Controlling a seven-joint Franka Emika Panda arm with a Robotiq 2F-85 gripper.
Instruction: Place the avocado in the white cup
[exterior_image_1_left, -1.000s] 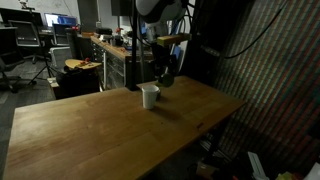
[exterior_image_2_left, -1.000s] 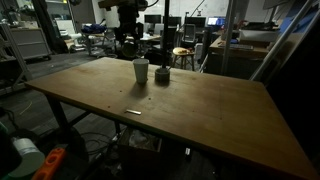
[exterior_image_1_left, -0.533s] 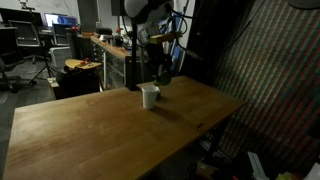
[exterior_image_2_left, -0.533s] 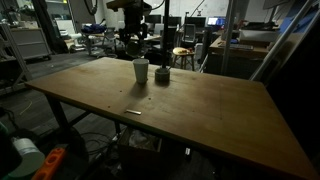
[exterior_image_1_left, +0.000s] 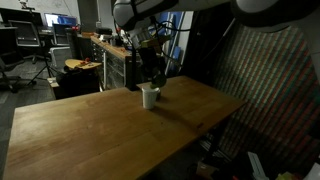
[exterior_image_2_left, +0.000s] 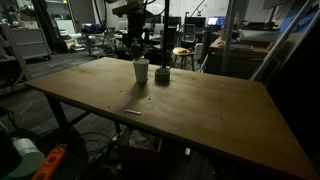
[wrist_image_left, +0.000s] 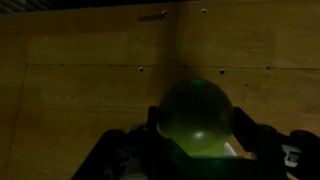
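In the wrist view the gripper (wrist_image_left: 197, 150) pinches the yellow-green avocado (wrist_image_left: 197, 112) between its fingers, held above the wooden counter (wrist_image_left: 80, 70). In both exterior views the white cup (exterior_image_1_left: 149, 96) (exterior_image_2_left: 141, 71) stands upright on the counter, with a small dark object (exterior_image_2_left: 162, 75) just beside it.

Wood all the way across the desk (wrist_image_left: 90, 70): warm brown boards, faint grain, thin seams and small dark dots at the joints. In an exterior view the same top (exterior_image_2_left: 200, 110) takes a soft satin sheen under the lights, smooth rather than rough. The avocado (wrist_image_left: 198, 115) looks smooth and glossy, yellow-green with a dull highlight on its dome. The fingers (wrist_image_left: 262, 145) beside it read as matt black, plastic or rubber, hard to tell which. The white cup (exterior_image_1_left: 149, 96) is plain, smooth, no shine showing.
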